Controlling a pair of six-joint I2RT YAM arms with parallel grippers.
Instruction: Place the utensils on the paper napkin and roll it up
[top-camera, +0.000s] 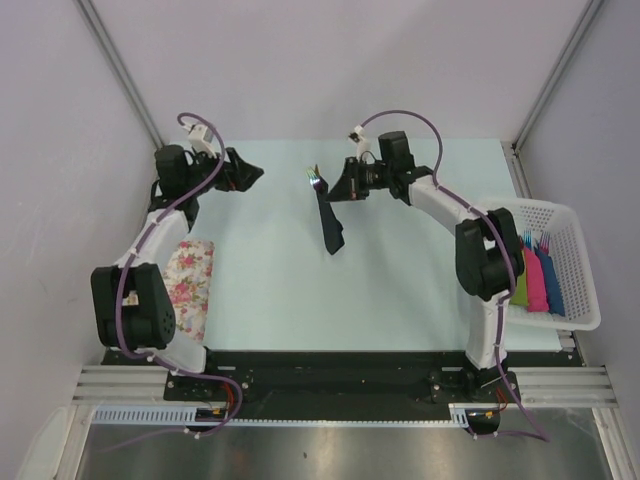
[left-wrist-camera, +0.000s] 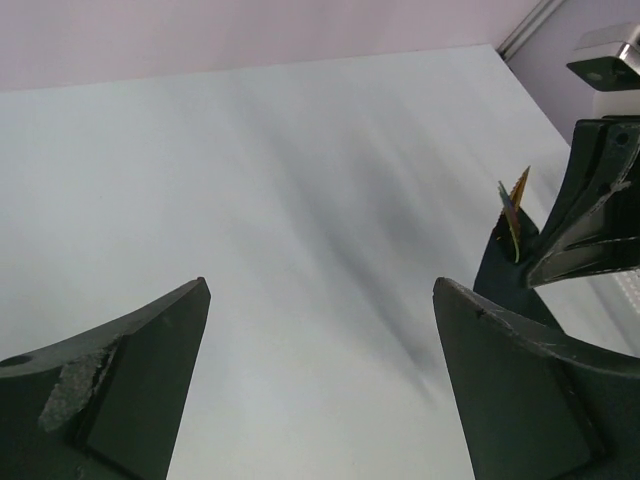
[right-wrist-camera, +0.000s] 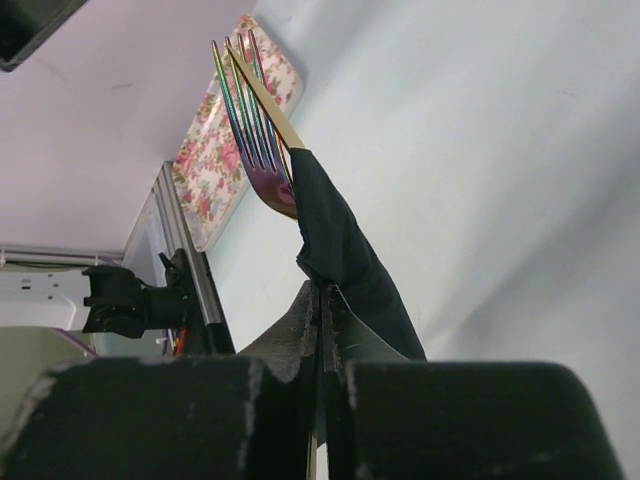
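Over the middle of the counter, toward its far edge, the right pincer is clamped shut on the paper napkin, which is wound into a slim black roll around the utensils. Only the fork's head and the tip of a light tan, stick-like utensil show, poking from the roll's far end; the rest of the cutlery is hidden inside. The roll's long axis runs far to near, with the tines toward the far edge and the tail slanting toward the near edge. Whether the tail touches the counter I cannot tell. The pincer grips the roll from the right, close to the tine end. The left pincer has its jaws wide apart and holds nothing, near the roll on its left but not touching. The white basket with green, pink and blue bundles sits at the counter's right edge, on the holding arm's side. The roll probably goes rightward into it.
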